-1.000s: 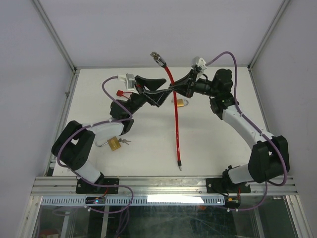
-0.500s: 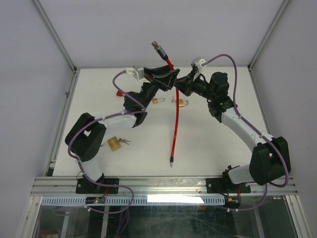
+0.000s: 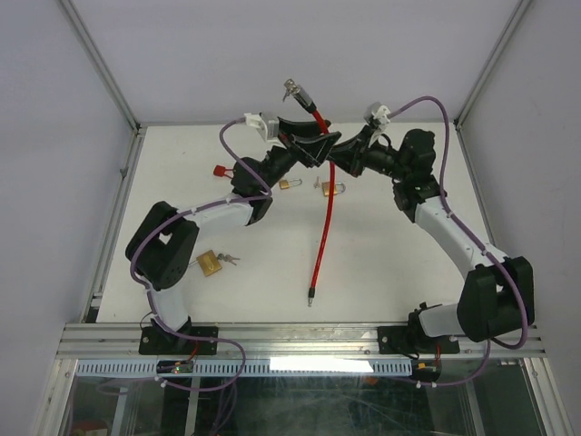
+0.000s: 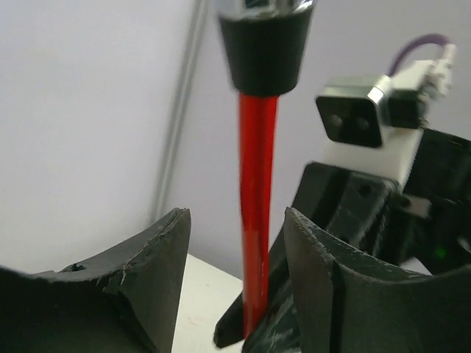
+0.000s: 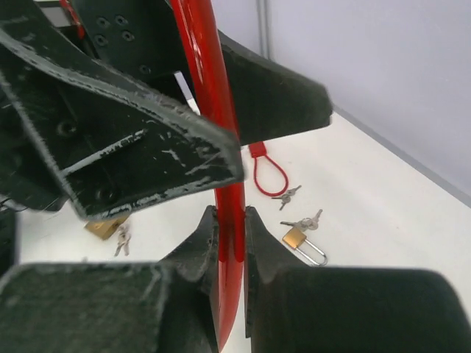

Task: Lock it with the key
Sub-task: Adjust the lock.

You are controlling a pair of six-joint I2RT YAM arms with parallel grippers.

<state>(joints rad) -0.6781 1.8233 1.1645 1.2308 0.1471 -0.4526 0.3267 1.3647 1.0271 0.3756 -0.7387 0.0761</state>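
Above white table (image 3: 390, 263), red cable (image 3: 323, 227) inside right gripper (image 5: 229, 220), within left gripper (image 4: 235, 218).

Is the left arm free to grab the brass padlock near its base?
Probably not yet: the open left claw straddles the red cable pinched in the right claw; nothing else blocks the brass padlock.
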